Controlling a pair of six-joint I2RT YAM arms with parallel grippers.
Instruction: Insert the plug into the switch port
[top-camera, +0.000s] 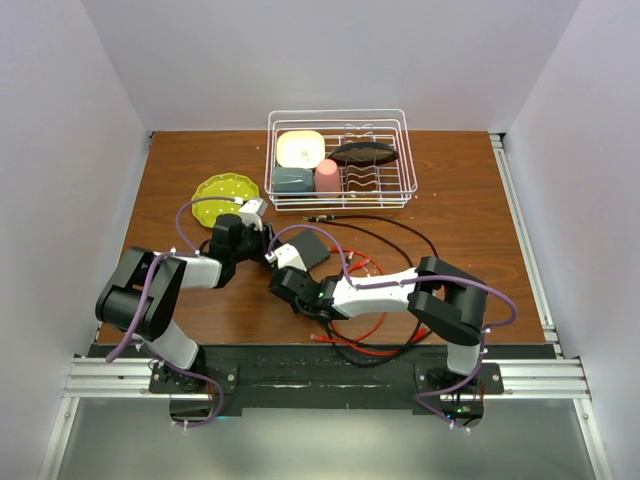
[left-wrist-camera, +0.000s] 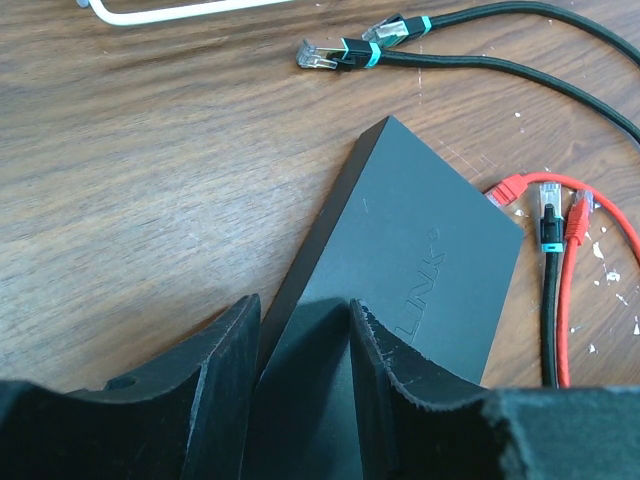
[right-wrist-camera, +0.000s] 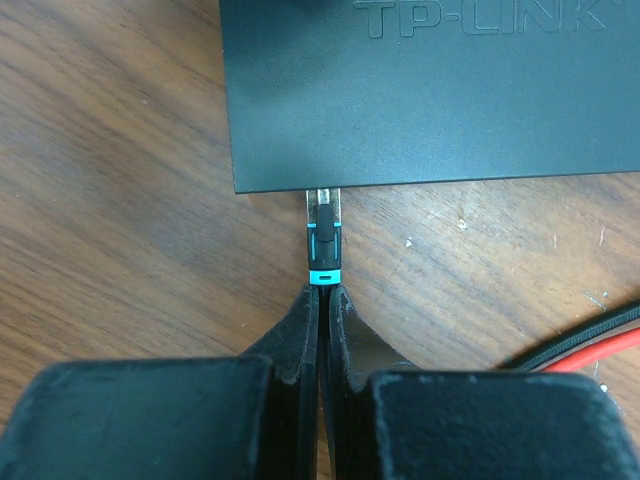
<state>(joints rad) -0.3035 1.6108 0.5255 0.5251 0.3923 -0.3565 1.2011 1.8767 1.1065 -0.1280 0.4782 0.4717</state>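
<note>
Pinching the black cord directly behind the teal-banded boot, the right gripper (right-wrist-camera: 322, 300) has its jaws pressed together with no gap showing. The plug (right-wrist-camera: 322, 232) projects from the fingertips toward the far side. Its clear tip meets the near long edge of the switch (right-wrist-camera: 430, 100), close to that edge's left corner. Depth of entry cannot be determined, because the sockets are hidden from above. The switch lies flat on the wooden table (right-wrist-camera: 120, 220), lettered face up, near the table's centre. The left gripper (left-wrist-camera: 305, 330) is partly spread and closed across one end of the switch, with one finger against the side wall and the other over the top face. Just beside the switch's right corner lie a red cable (left-wrist-camera: 565, 330) and several loose plugs. Farther off, two black teal-banded connectors (left-wrist-camera: 345, 50) rest side by side. A green plate (top-camera: 222, 193) sits at far left. Beyond it, a white wire rack (top-camera: 336, 112) holds a yellow dish (top-camera: 300, 148), a pink cup (top-camera: 327, 177) and a dark oval dish (top-camera: 363, 153).
</note>
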